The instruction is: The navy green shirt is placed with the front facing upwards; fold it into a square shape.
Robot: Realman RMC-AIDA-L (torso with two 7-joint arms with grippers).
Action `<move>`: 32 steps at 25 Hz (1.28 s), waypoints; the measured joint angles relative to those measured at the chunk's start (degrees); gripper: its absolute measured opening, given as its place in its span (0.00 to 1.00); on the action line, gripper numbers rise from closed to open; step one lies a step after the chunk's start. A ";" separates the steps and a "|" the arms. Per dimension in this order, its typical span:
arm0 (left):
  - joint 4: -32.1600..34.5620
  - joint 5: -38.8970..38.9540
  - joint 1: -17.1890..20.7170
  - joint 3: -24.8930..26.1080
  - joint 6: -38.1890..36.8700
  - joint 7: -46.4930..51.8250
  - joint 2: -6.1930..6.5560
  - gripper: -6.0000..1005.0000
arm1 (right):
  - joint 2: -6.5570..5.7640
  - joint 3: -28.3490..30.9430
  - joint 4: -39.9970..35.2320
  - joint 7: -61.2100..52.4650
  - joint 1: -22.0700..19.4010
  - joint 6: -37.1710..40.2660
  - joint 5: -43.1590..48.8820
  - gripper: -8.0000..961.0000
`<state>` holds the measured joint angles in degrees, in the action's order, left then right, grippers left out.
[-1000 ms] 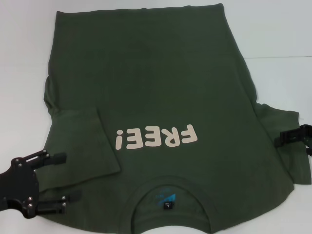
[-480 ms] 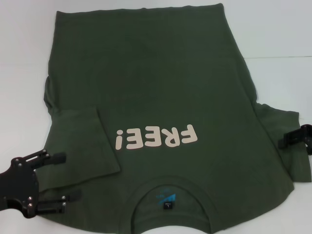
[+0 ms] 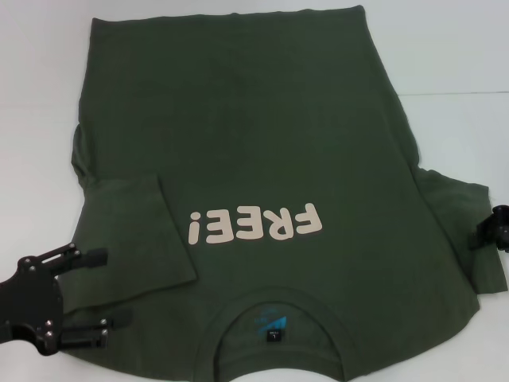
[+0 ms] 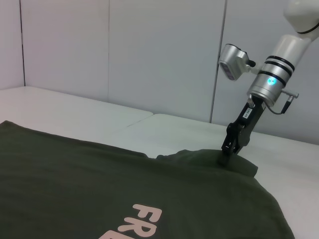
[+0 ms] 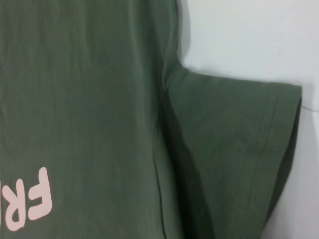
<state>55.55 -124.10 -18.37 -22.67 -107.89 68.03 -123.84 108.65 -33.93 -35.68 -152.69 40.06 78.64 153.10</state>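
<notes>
The navy green shirt (image 3: 238, 119) lies front up on the white table, its pink "FREE!" lettering (image 3: 256, 225) facing me upside down and the collar with its blue-black label (image 3: 273, 334) nearest me. Its left sleeve (image 3: 131, 239) is folded in over the body. Its right sleeve (image 3: 457, 211) sticks out to the side, creased along the body's edge, also seen in the right wrist view (image 5: 239, 149). My left gripper (image 3: 97, 293) is open over the shirt's near left shoulder edge, holding nothing. My right gripper (image 3: 489, 232) shows only at the frame's right edge; in the left wrist view it (image 4: 227, 155) points down at the right sleeve's outer edge.
Bare white table (image 3: 453, 48) surrounds the shirt on the left, right and far sides. A seam (image 3: 457, 93) runs across the table at the far right. Pale wall panels (image 4: 124, 50) stand behind the table.
My right gripper has slid to the right, from over the right sleeve toward its outer edge. The shirt and my left gripper have stayed still.
</notes>
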 joint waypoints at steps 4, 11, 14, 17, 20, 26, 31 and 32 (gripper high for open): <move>0.00 0.01 -0.17 0.00 0.02 0.00 0.00 0.93 | -0.10 -0.07 0.00 0.15 -0.07 0.27 0.08 0.25; 0.00 0.00 -0.28 0.00 0.11 0.00 0.00 0.93 | -0.20 -0.07 -0.05 0.20 -0.12 0.38 0.13 0.03; 0.00 -0.02 -0.27 0.01 0.14 0.00 0.00 0.93 | -0.29 0.17 -0.36 0.20 -0.14 0.66 0.02 0.02; 0.00 -0.01 -0.25 0.19 0.15 0.00 0.00 0.93 | -0.61 0.53 -0.92 0.20 -0.25 1.07 -0.06 0.02; 0.00 0.14 -0.21 0.23 0.15 0.07 0.00 0.93 | -0.89 1.60 -2.80 0.20 -0.84 1.91 -0.17 0.02; -0.15 0.38 -0.16 0.38 0.15 0.44 0.00 0.93 | -1.87 5.15 -7.32 0.95 -3.04 4.84 -1.86 0.03; -0.79 0.50 -0.25 0.49 0.17 0.51 0.02 0.93 | -3.33 7.29 -8.53 2.00 -4.48 6.76 -5.73 0.03; -0.79 0.51 -0.25 0.50 0.22 0.52 0.03 0.93 | -3.46 7.32 -8.66 2.27 -4.63 7.16 -6.41 0.03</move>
<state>54.75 -123.59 -18.62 -22.17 -107.67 68.54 -123.81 105.19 -26.60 -44.34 -150.42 35.42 85.81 146.69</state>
